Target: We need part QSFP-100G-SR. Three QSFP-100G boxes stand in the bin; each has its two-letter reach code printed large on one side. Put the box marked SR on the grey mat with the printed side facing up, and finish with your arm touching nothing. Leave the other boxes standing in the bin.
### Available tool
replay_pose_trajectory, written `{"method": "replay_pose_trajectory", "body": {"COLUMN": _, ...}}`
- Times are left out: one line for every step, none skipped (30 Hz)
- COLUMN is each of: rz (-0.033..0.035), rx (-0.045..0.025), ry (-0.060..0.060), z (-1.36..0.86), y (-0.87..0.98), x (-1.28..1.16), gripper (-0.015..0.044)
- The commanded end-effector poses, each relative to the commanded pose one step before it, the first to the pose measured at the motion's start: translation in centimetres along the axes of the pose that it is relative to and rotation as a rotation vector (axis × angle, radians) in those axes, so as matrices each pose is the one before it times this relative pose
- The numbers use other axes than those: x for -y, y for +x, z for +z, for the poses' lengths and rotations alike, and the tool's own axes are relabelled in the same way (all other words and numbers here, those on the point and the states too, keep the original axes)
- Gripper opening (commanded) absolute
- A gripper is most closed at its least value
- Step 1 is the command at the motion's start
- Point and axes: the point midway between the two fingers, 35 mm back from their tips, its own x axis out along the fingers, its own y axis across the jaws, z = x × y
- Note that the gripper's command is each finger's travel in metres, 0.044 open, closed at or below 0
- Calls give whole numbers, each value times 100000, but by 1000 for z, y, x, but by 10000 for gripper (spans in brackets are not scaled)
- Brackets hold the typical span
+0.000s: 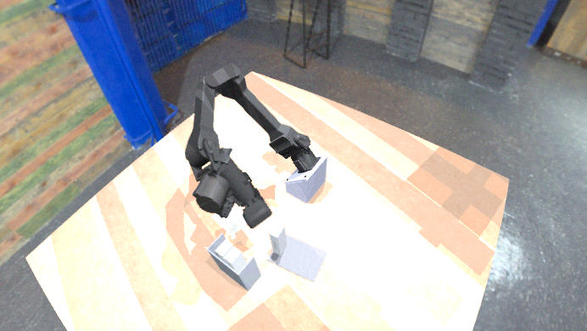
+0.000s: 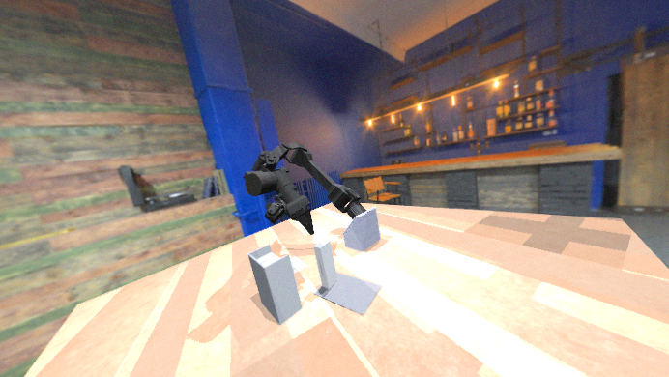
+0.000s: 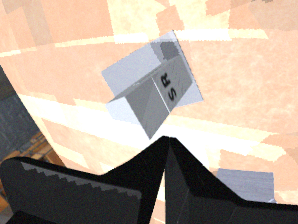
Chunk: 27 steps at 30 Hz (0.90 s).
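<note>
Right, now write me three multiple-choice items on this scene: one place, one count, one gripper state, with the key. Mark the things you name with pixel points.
1. Where is the SR box point(image 1: 278, 241) point(image 2: 325, 265) point(image 3: 172, 86)?
A) In the bin
B) Standing on the grey mat
C) Lying on the grey mat

2. How many boxes stand in the bin point(image 1: 251, 277) point(image 2: 277, 290)?
A) Two
B) Three
C) None

3. How is the gripper point(image 2: 312, 233) point(image 3: 168, 143)?
A) Wide open
B) Shut on a box
C) Shut, empty

1 B: it rises upright from the mat point(image 1: 303, 258) point(image 2: 355, 294) point(image 3: 135, 62).
2 A: the top view shows two white tops inside.
3 C: the fingertips meet with nothing between.
</note>
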Motion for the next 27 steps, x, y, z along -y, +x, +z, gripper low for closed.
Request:
{"method": "replay_pose_trajectory", "body": {"rz": -3622, "rx": 1876, "ry": 8732, "z": -38, "y": 67, "x": -162, "gripper": 0}}
{"method": "replay_pose_trajectory", "body": {"rz": -819, "rx": 532, "ry": 2248, "z": -28, "y": 11, "x": -53, "gripper": 0}}
{"method": "replay_pose_trajectory", "body": {"rz": -800, "rx": 562, "ry": 2246, "z": -29, "y": 10, "x": -53, "gripper": 0}}
{"method": "replay_pose_trajectory", "body": {"rz": -780, "rx": 592, "ry": 2244, "z": -30, "y": 8, "x": -53, "gripper": 0}}
{"method": "replay_pose_trajectory", "body": {"rz": -759, "rx": 620, "ry": 2242, "z": -31, "y": 7, "x": -53, "gripper": 0}}
{"method": "replay_pose_trajectory", "body": {"rz": -737, "rx": 648, "ry": 2241, "z": -32, "y": 5, "x": -53, "gripper": 0}}
{"method": "replay_pose_trajectory", "body": {"rz": -714, "rx": 675, "ry": 2239, "z": -33, "y": 4, "x": -53, "gripper": 0}}
{"method": "replay_pose_trajectory", "body": {"rz": -689, "rx": 702, "ry": 2237, "z": -34, "y": 2, "x": -52, "gripper": 0}}
{"method": "replay_pose_trajectory", "body": {"rz": -664, "rx": 727, "ry": 2235, "z": -35, "y": 0, "x": -52, "gripper": 0}}
{"method": "replay_pose_trajectory", "body": {"rz": -639, "rx": 752, "ry": 2234, "z": -36, "y": -1, "x": -52, "gripper": 0}}
{"method": "replay_pose_trajectory", "body": {"rz": -612, "rx": 775, "ry": 2232, "z": -37, "y": -3, "x": -52, "gripper": 0}}
{"method": "replay_pose_trajectory", "body": {"rz": -584, "rx": 798, "ry": 2230, "z": -38, "y": -4, "x": -52, "gripper": 0}}
{"method": "replay_pose_trajectory", "body": {"rz": -554, "rx": 818, "ry": 2229, "z": -40, "y": -5, "x": -52, "gripper": 0}}
{"method": "replay_pose_trajectory", "body": {"rz": -524, "rx": 839, "ry": 2228, "z": -41, "y": -7, "x": -52, "gripper": 0}}
{"method": "replay_pose_trajectory", "body": {"rz": -495, "rx": 859, "ry": 2227, "z": -42, "y": -9, "x": -52, "gripper": 0}}
{"method": "replay_pose_trajectory", "body": {"rz": -464, "rx": 877, "ry": 2225, "z": -43, "y": -10, "x": -51, "gripper": 0}}
{"method": "replay_pose_trajectory", "body": {"rz": -433, "rx": 895, "ry": 2224, "z": -45, "y": -12, "x": -51, "gripper": 0}}
{"method": "replay_pose_trajectory", "body": {"rz": -401, "rx": 911, "ry": 2223, "z": -46, "y": -13, "x": -51, "gripper": 0}}
{"method": "replay_pose_trajectory", "body": {"rz": -369, "rx": 927, "ry": 2222, "z": -47, "y": -15, "x": -50, "gripper": 0}}
{"method": "replay_pose_trajectory", "body": {"rz": -336, "rx": 941, "ry": 2221, "z": -48, "y": -17, "x": -50, "gripper": 0}}
{"method": "replay_pose_trajectory", "body": {"rz": -302, "rx": 954, "ry": 2220, "z": -49, "y": -18, "x": -49, "gripper": 0}}
{"method": "replay_pose_trajectory", "body": {"rz": -268, "rx": 966, "ry": 2219, "z": -50, "y": -20, "x": -49, "gripper": 0}}
{"method": "replay_pose_trajectory", "body": {"rz": -235, "rx": 981, "ry": 2216, "z": -50, "y": -23, "x": -48, "gripper": 0}}
{"method": "replay_pose_trajectory", "body": {"rz": -200, "rx": 990, "ry": 2215, "z": -51, "y": -24, "x": -47, "gripper": 0}}
{"method": "replay_pose_trajectory", "body": {"rz": -165, "rx": 999, "ry": 2214, "z": -52, "y": -26, "x": -47, "gripper": 0}}
{"method": "replay_pose_trajectory", "body": {"rz": -130, "rx": 1006, "ry": 2213, "z": -54, "y": -27, "x": -46, "gripper": 0}}
{"method": "replay_pose_trajectory", "body": {"rz": -94, "rx": 1012, "ry": 2213, "z": -55, "y": -29, "x": -45, "gripper": 0}}
